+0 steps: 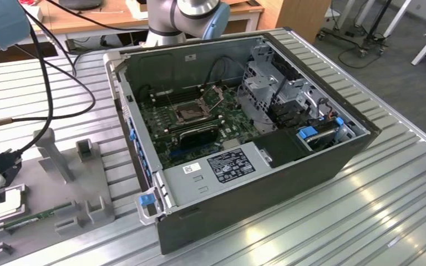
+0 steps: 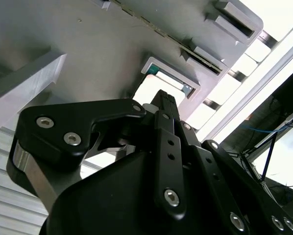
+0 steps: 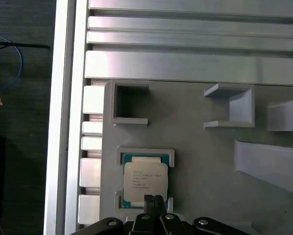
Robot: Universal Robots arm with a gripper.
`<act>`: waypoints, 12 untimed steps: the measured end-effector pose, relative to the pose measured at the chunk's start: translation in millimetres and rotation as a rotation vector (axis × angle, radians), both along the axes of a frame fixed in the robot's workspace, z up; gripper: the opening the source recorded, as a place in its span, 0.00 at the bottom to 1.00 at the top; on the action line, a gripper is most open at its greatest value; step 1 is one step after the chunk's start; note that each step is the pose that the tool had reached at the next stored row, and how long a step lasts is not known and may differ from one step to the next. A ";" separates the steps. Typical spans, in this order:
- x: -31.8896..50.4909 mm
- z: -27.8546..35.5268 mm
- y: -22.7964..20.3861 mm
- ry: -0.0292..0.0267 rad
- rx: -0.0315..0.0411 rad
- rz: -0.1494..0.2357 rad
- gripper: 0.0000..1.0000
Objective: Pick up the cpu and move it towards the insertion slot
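**Item 1, the cpu** (image 3: 145, 181): you find it lying flat in its shallow framed nest (image 3: 145, 155) on the grey fixture plate (image 3: 200, 166). Its silvery top faces up, and green shows at the nest's corners. It is not lifted.

**Item 2, the pincer** (image 3: 154, 199): in the first wrist view your two dark fingertips (image 3: 149, 199) are drawn close together, narrow, over one edge of the cpu. Nothing is held between them. You cannot tell whether they touch the chip. In the second wrist view the pincer (image 2: 165, 97) points at the same nest.

**Item 3, the insertion slot** (image 1: 191, 114): a square socket on the green board inside the open computer case (image 1: 272, 185). It is well apart from the cpu. The case stands to the exterior view's right of the fixture plate.

**Item 4, the surface** (image 1: 390, 210): ribbed aluminium, carrying both the case and the plate.

**Item 5, the memory stick** (image 1: 39, 216): thin and green, lying on the plate near the cpu's nest.
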State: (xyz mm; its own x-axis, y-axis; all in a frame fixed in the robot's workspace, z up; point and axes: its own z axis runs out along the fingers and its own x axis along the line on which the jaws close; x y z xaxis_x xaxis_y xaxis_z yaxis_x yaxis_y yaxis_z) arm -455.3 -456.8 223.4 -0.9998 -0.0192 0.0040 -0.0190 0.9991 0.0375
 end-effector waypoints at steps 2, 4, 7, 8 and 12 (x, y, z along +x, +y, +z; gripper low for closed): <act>0.0 -0.1 0.0 0.0004 -0.0003 0.000 0.11; 0.0 -0.2 0.1 0.0003 -0.0002 0.000 0.11; 0.0 -0.4 0.1 0.0001 -0.0001 0.000 0.11; -0.1 -0.3 0.1 0.0002 -0.0002 0.000 0.11; 0.0 -0.4 0.1 0.0002 -0.0002 0.000 0.11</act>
